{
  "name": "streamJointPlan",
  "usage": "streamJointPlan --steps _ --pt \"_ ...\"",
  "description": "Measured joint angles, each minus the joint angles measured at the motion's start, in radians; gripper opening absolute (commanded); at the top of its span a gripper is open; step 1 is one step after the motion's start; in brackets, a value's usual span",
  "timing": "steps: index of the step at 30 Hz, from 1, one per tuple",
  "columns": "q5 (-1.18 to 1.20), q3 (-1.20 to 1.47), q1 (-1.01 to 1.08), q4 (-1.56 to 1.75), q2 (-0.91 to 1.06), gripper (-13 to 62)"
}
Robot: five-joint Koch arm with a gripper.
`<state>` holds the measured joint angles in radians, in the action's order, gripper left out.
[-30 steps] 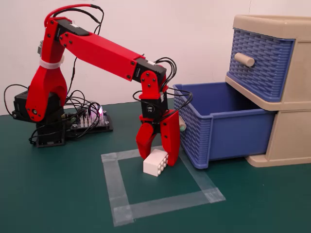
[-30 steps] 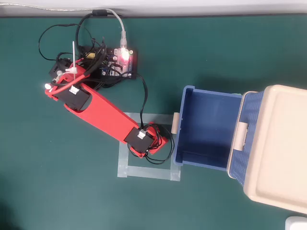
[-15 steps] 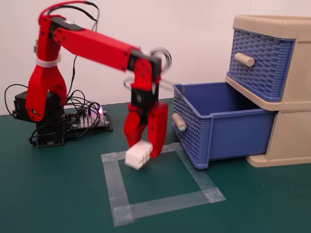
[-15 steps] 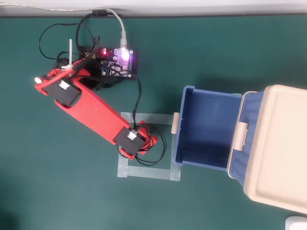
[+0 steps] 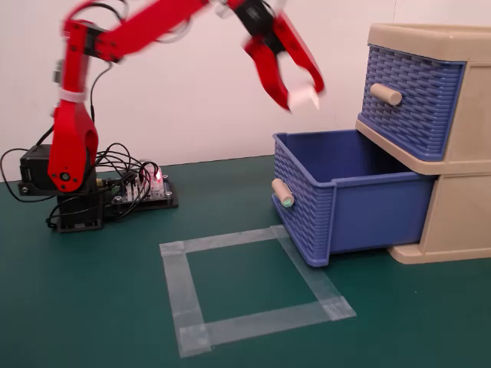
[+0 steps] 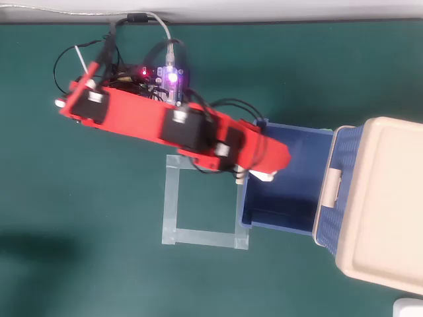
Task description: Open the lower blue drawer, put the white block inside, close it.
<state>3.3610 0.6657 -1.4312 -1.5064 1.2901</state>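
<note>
The red gripper [image 5: 298,98], fingers clamped on the white block [image 5: 304,98], hung above the pulled-out lower blue drawer [image 5: 349,207], with the taped square [image 5: 253,287] beside it.

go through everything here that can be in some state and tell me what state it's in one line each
lower blue drawer: pulled open, nothing visible inside.
upper blue drawer: closed.
white block: held in the air above the open drawer.
hand: shut on the white block.
tape square: empty.
controller board: lights on.
</note>
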Motion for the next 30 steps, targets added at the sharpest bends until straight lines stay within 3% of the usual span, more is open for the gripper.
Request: streamJointPlan --steps 4,5,8,9,13,17,22,27,30 --pt "0.012 -0.091 0.002 0.003 -0.083 -6.5" --pt "0.012 -0.091 0.003 0.005 -0.083 -0.8" --pt "0.012 -0.091 0.002 0.005 -0.084 30.7" --pt "0.012 -0.091 0.002 0.005 -0.084 33.8" --pt "0.023 -0.089 0.002 0.005 -0.072 34.4" --pt "0.023 -0.094 0.002 -0.044 0.060 34.2" --pt "0.012 -0.087 0.008 -0.377 0.192 34.1" --pt "-0.164 0.236 0.097 -0.449 0.189 33.7" --pt "-0.288 0.276 0.120 -0.407 0.137 33.7"
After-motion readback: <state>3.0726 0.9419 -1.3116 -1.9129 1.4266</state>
